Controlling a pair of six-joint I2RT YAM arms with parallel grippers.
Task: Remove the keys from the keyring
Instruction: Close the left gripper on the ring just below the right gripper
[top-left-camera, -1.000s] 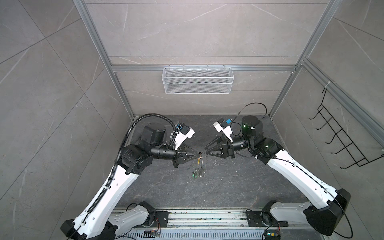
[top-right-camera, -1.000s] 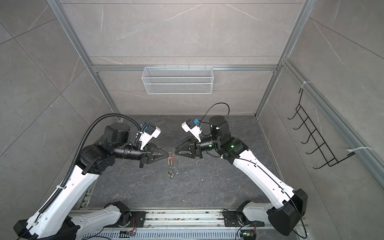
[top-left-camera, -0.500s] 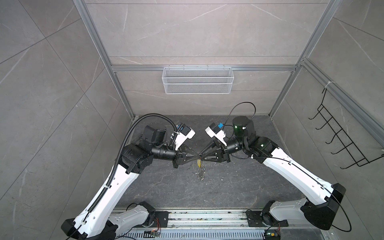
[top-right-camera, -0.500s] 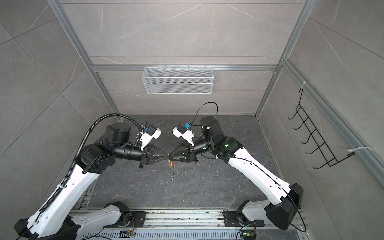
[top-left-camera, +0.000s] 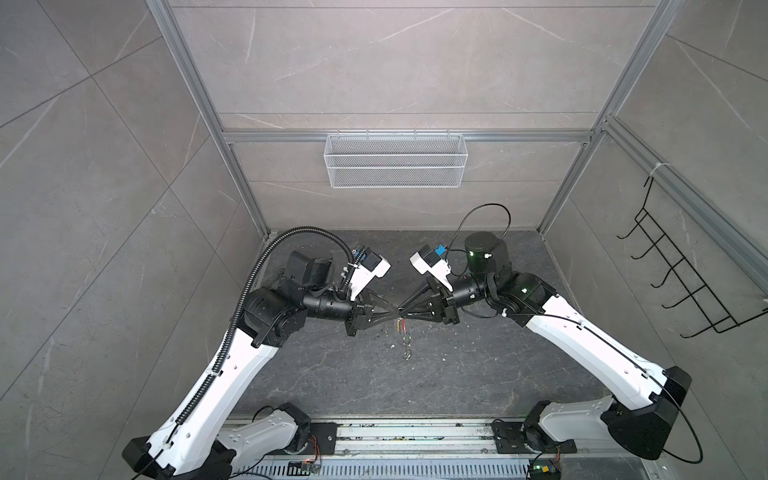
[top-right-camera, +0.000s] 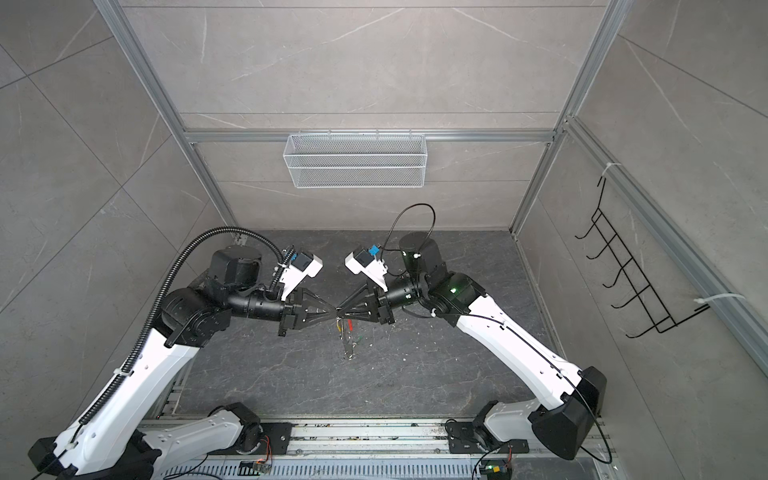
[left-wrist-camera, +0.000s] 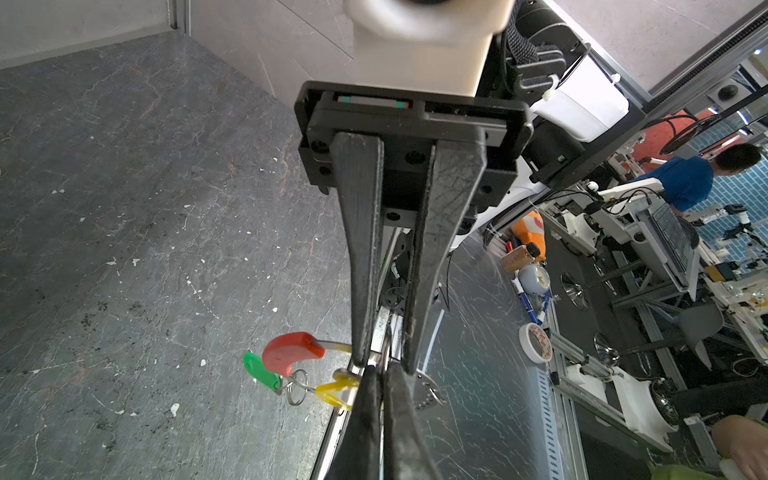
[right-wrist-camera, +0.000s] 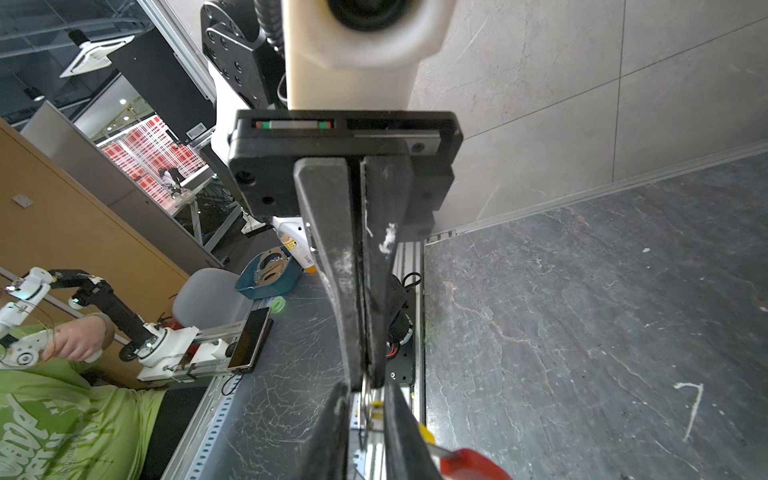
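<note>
You are working over the dark grey veined stone surface (top-left-camera: 332, 382), with a white wire mesh basket (top-left-camera: 395, 166) hung on the back wall above it. Your white-and-black left arm (top-left-camera: 232, 365) and right arm (top-left-camera: 582, 345) reach in from the sides and meet tip to tip over the middle of the surface in both top views.

Your left gripper (top-left-camera: 392, 321) points straight at your right gripper (top-left-camera: 405, 318), the tips just beside each other. Your left fingers (right-wrist-camera: 345, 291) are pressed together and pinch the keyring (left-wrist-camera: 291, 351), a thin dark grey wire hoop with a red curved plastic sleeve along one arc. Your right fingers (left-wrist-camera: 363, 249) stand a little apart at the tips, one on each side of the wire, and neither visibly presses on it.

The keyring hangs in the air between the two grippers, its red sleeve off to one side of the fingers. The keys (top-left-camera: 406, 352), small silver metal ones, dangle below it. I cannot tell whether their lowest end touches the surface.

Beside the sleeve you see the oblong green plastic tag (left-wrist-camera: 262, 372) and the oblong yellow plastic tag (left-wrist-camera: 336, 392), which is partly hidden behind your left fingers. Between them is a tiny silver split ring (left-wrist-camera: 297, 388).
</note>
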